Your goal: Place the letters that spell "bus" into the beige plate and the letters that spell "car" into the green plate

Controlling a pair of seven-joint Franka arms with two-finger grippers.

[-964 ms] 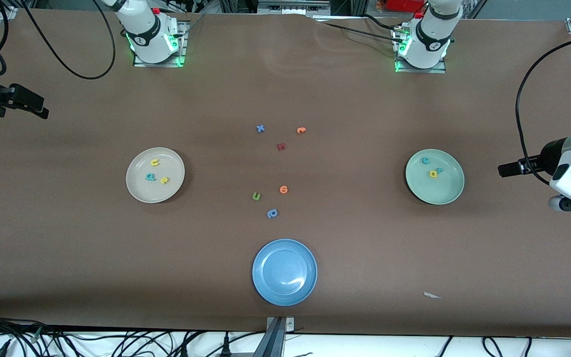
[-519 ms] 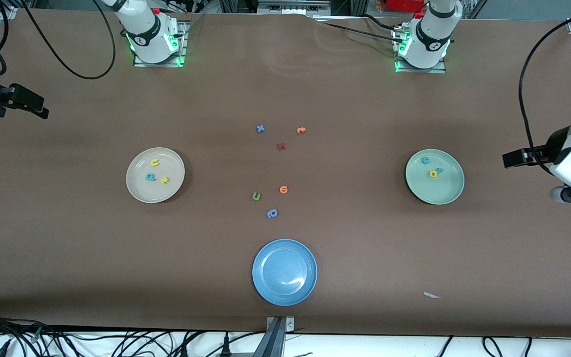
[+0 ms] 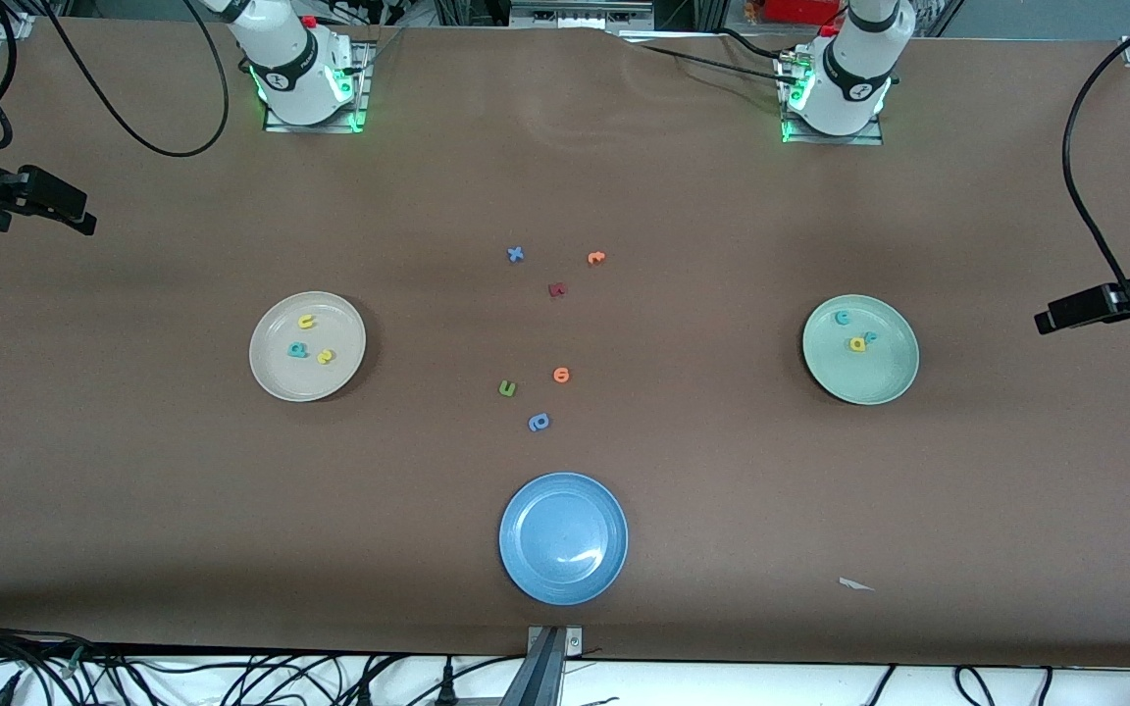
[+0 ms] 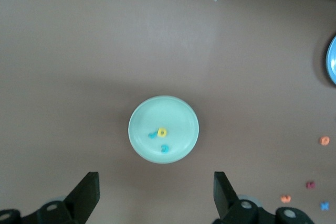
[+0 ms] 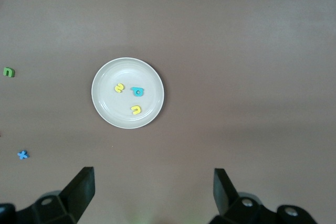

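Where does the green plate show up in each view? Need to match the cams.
Front view: the green plate lies toward the left arm's end of the table, with three letters in it.
Left wrist view: the green plate is in mid-picture, seen from above.
Right wrist view: not in it; only the beige plate shows there.
Shared landmark: the blue x letter.

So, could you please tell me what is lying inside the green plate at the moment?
Inside the green plate lie three foam letters: a teal c, a yellow a and a teal r. Nothing covers them.
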